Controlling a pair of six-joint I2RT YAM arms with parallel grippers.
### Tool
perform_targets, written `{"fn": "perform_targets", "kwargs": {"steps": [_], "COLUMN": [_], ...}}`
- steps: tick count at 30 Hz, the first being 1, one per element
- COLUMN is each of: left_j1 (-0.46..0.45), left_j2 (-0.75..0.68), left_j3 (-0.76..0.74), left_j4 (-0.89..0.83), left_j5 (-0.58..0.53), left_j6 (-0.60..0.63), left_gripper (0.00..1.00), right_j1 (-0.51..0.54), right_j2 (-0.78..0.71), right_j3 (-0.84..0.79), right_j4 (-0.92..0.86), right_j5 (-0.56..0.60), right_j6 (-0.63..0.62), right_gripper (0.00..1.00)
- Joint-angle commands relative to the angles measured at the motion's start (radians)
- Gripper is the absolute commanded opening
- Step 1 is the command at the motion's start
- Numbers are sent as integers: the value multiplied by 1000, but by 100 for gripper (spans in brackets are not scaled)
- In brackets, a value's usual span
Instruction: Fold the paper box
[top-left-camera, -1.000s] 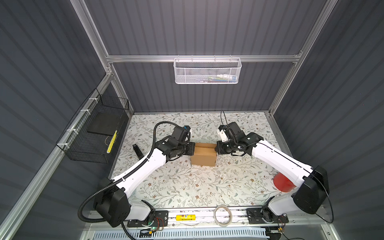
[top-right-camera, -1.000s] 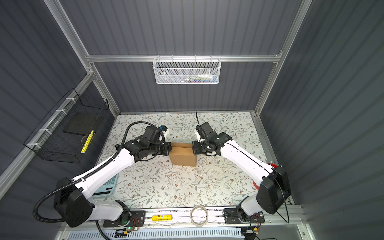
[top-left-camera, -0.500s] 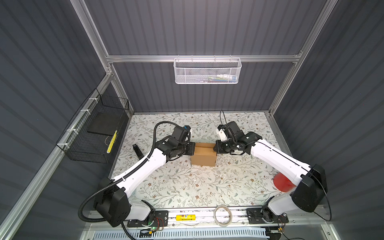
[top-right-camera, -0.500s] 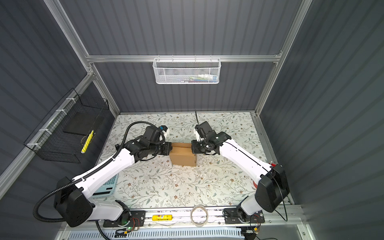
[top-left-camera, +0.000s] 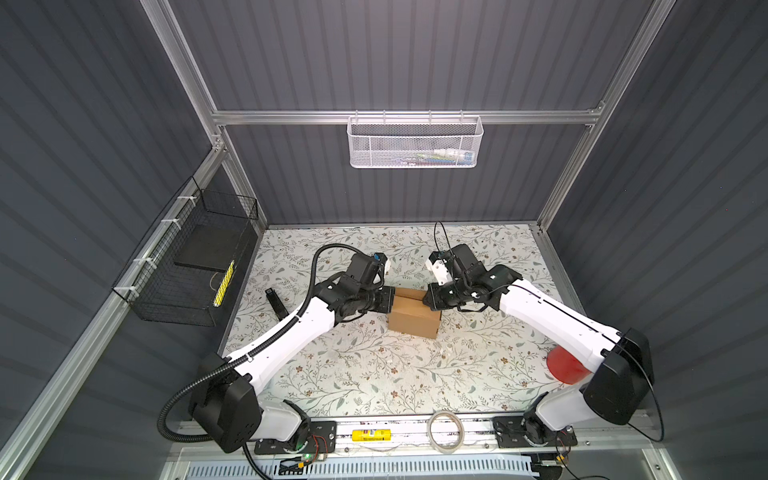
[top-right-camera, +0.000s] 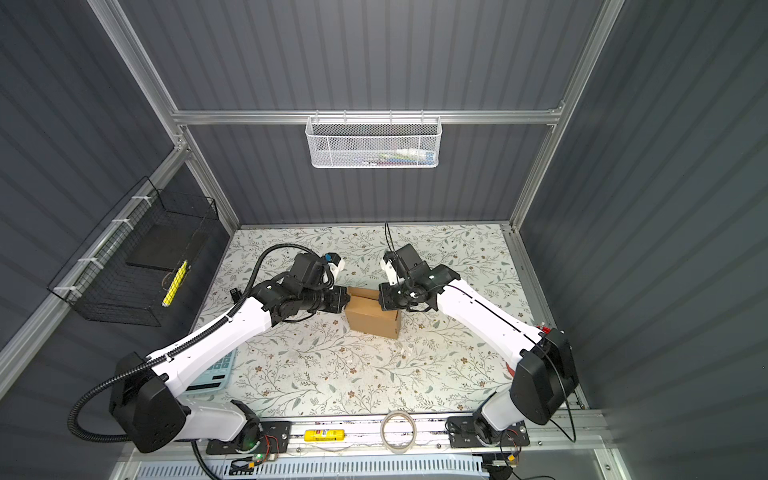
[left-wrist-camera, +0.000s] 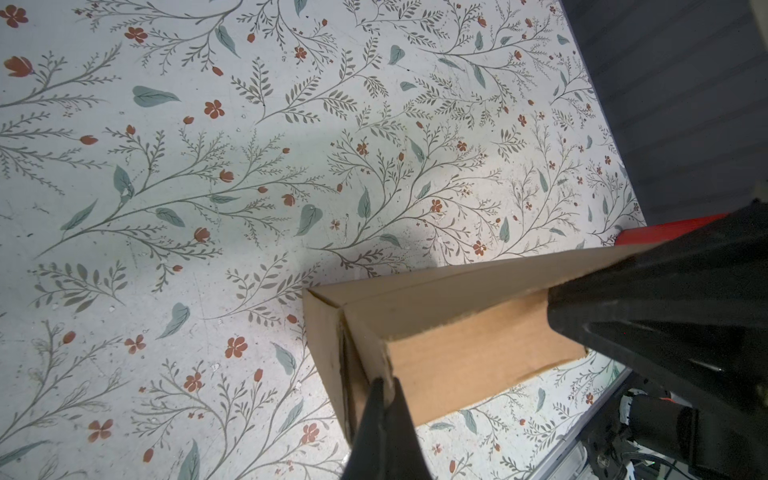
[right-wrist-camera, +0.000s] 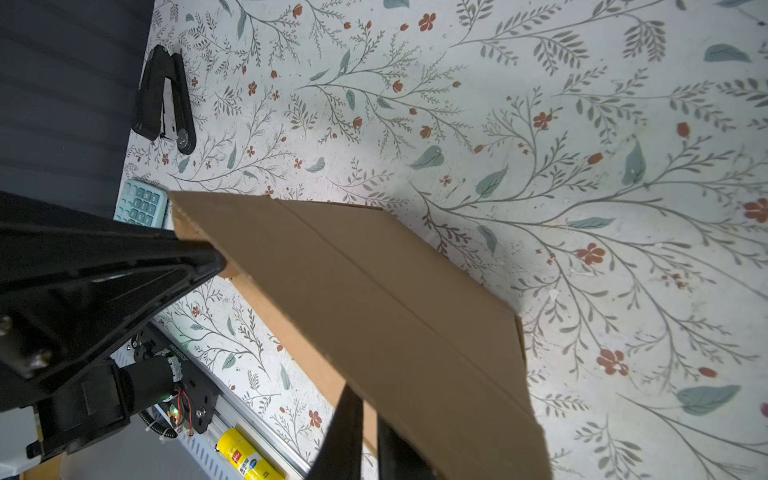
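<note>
Sitting near the middle of the floral table (top-left-camera: 365, 374), the paper box (top-left-camera: 413, 319) (top-right-camera: 372, 320) shows in both top views, gripped from one side. The left gripper (left-wrist-camera: 386, 386) is pinched tight on the thin edge of the box's left wall. The right gripper (right-wrist-camera: 368, 415), nearly closed, is at the edge of the box's wide creased panel, which slopes upward. A black stapler (right-wrist-camera: 164, 95) lies well apart, near the table's left edge.

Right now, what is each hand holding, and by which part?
Only the left hand holds the cardboard box. The left hand pinches a side wall's edge near a corner. The right hand holds nothing; its fingers are at the edge of the big flap at the opposite end.
</note>
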Motion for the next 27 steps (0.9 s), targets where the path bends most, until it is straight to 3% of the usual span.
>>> {"fn": "perform_targets", "kwargs": {"steps": [1,10,27], "left_j1": [-6,-7,-6], "left_j2": [21,27,19], "left_j3": [-5,-8,-29], "left_j4": [-50,-51,-37], "left_j5": [10,2,-11], "left_j6": [17,11,0], "left_gripper": [0,0,0], "right_j1": [1,1,11], "right_j2": [-6,-82,-154], "right_j3": [26,26,7], "right_j4": [-33,-48,-104], "right_j5": [19,66,195], "right_j6": [-29,-22,2], "right_gripper": [14,22,21]}}
